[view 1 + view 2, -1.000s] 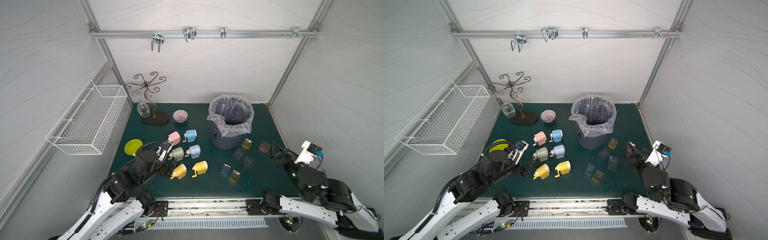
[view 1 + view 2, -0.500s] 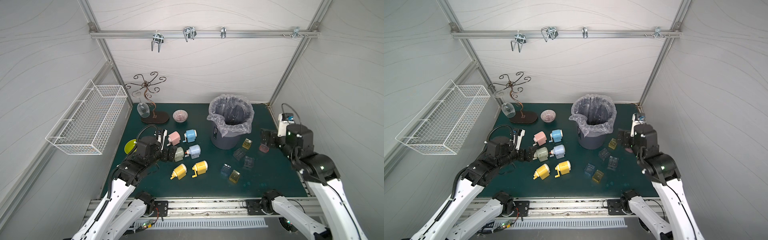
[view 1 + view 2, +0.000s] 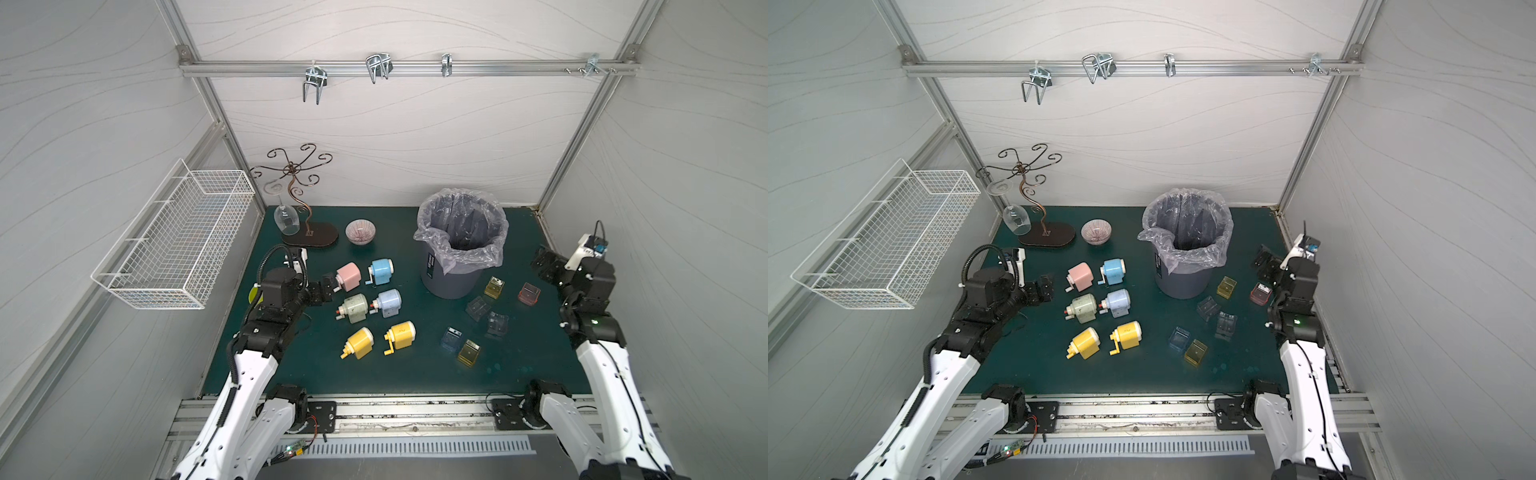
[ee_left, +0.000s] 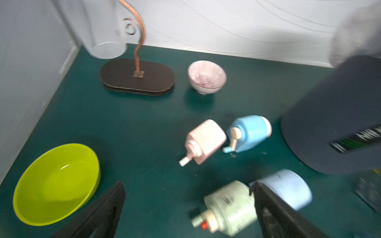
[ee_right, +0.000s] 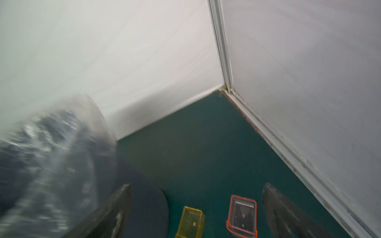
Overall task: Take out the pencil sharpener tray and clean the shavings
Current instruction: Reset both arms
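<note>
While the left gripper [image 3: 326,290] and the right gripper [image 3: 545,266] hang with jaws apart and hold nothing, the sharpener trays [image 3: 478,308] lie loose on the green mat [image 3: 415,374].

The left gripper hovers near the pink sharpener [image 3: 349,276], the back-left one of six sharpeners set in pairs. The right gripper hovers near the red tray [image 3: 528,294], which lies near a yellow tray [image 3: 494,287] beside the lined bin [image 3: 440,282]. Four more trays lie nearer the front edge. Whether any tray holds shavings is too small to tell.
</note>
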`<action>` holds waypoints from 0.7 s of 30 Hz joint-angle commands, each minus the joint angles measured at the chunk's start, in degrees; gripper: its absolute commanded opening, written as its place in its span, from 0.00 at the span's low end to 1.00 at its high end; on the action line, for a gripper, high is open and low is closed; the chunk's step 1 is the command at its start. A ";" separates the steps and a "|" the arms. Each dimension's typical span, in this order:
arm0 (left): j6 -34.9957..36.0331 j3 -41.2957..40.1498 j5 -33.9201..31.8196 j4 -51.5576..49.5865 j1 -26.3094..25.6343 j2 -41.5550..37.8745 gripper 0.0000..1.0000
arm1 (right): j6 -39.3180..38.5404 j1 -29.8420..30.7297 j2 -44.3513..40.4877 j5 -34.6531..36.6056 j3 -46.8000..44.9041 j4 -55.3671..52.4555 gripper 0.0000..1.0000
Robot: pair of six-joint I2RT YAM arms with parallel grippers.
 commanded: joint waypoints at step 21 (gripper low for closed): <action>-4.38 -15.47 -12.92 48.43 9.22 26.04 1.00 | -17.36 12.15 24.46 3.55 -14.21 41.33 0.99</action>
